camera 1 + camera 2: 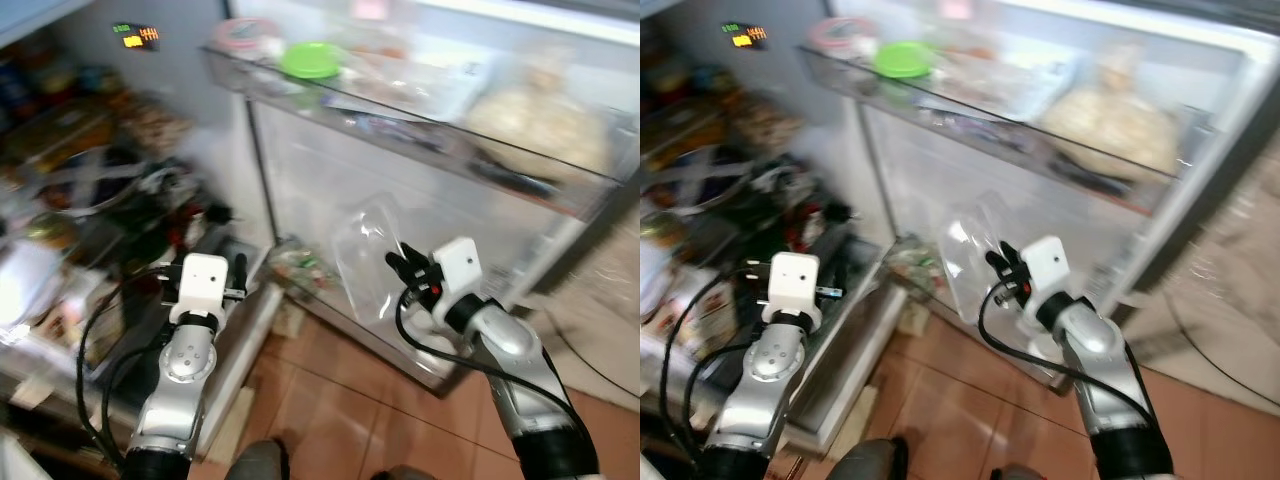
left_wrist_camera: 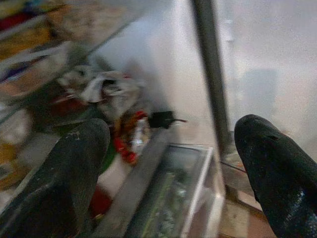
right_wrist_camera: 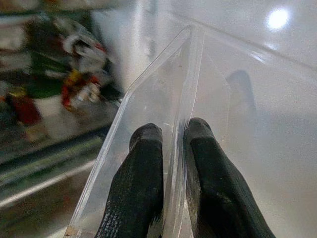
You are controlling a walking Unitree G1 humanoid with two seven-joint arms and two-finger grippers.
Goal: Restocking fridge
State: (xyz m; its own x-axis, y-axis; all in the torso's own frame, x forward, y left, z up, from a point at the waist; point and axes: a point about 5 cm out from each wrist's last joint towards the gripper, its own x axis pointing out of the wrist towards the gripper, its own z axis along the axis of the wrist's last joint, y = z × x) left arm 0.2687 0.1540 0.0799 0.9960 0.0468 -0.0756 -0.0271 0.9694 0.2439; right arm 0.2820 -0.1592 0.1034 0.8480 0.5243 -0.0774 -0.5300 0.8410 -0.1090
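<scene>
Right gripper (image 3: pixel 171 148) pinches clear tray (image 3: pixel 158 104) by its rim. Looks light, thin, slippery, flexes easily. Left gripper (image 2: pixel 168 148) spread, empty.

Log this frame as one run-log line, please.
phase: carrying to fridge | right hand: shut on clear plastic container, held before open fridge door shelf | left hand: open, idle, near fridge interior
</scene>
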